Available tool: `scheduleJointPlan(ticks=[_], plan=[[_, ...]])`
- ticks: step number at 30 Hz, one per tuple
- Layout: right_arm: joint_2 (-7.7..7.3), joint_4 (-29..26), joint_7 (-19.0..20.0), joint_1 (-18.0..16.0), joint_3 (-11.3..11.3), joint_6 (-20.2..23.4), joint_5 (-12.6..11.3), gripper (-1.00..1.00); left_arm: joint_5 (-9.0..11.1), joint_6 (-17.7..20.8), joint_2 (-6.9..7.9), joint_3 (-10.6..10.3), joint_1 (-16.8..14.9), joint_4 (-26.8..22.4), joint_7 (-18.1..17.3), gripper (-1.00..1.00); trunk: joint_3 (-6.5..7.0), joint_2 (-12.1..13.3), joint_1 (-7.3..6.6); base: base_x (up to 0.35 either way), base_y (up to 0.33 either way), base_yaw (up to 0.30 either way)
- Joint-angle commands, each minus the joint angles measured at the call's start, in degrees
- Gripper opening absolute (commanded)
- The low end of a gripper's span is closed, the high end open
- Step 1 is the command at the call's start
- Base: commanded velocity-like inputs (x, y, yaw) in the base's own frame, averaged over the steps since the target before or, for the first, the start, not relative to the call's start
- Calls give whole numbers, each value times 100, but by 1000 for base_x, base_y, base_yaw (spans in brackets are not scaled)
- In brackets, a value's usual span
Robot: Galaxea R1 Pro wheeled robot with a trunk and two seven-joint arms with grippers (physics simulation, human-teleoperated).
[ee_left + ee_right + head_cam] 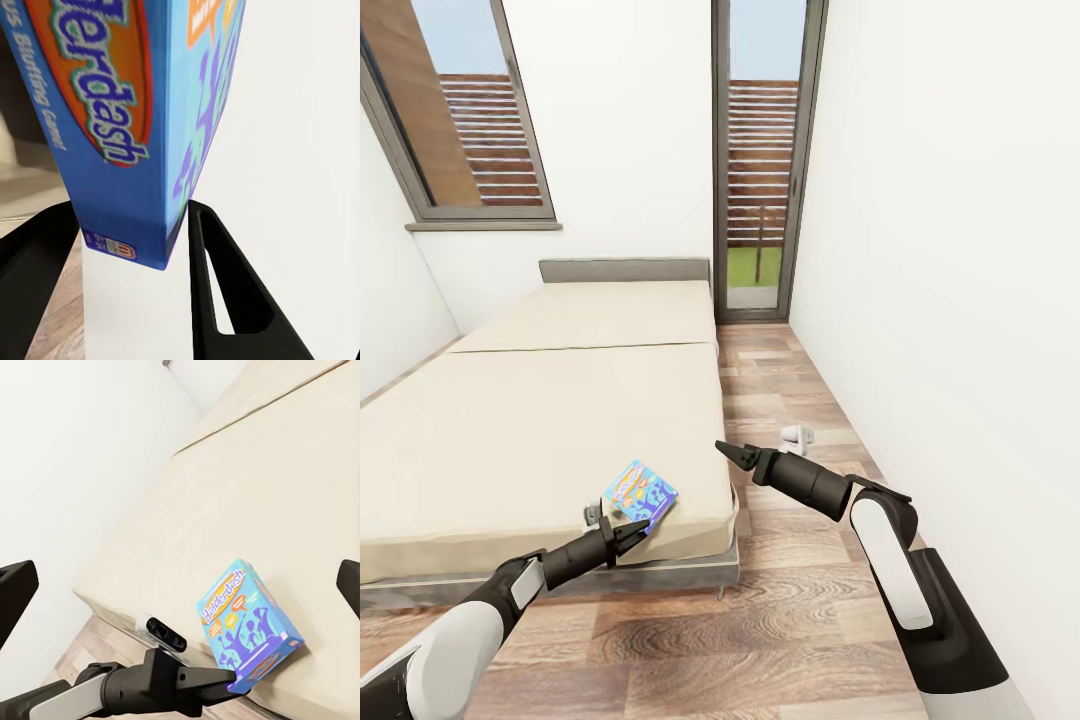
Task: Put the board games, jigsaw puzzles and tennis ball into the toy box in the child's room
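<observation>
A bright blue board game [641, 492] with orange print lies at the near right corner of the bed [540, 420], one corner sticking out past the mattress edge. My left gripper [628, 531] reaches up from the floor side and is shut on that corner. In the left wrist view the box [127, 112] sits between the two black fingers [225, 285]. The right wrist view shows the same box [244, 619] with the left gripper [229, 679] clamped on its lower corner. My right gripper [728, 452] hovers open and holding nothing beside the bed's right edge, above the floor.
The beige mattress stretches back to a low grey headboard [625, 270]. A narrow strip of wood floor [800, 400] runs between the bed and the white right wall toward a tall glass door [760, 160]. The small white object [797, 435] seen against that floor is my right wrist camera.
</observation>
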Motion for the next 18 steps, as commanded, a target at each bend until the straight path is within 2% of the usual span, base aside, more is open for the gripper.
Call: scheduleJointPlan(ticks=[1, 18], plan=[[2, -2, 15, -3, -4, 25, 5, 100, -68, 30, -1, -2, -3, 0, -10, -100, -5, -2, -1, 0, 0, 0], [2, -2, 10, -3, -6, 25, 5, 100, -68, 35, -1, -2, -3, 0, -25, -100, 13, 38, -23, 0, 0, 0]])
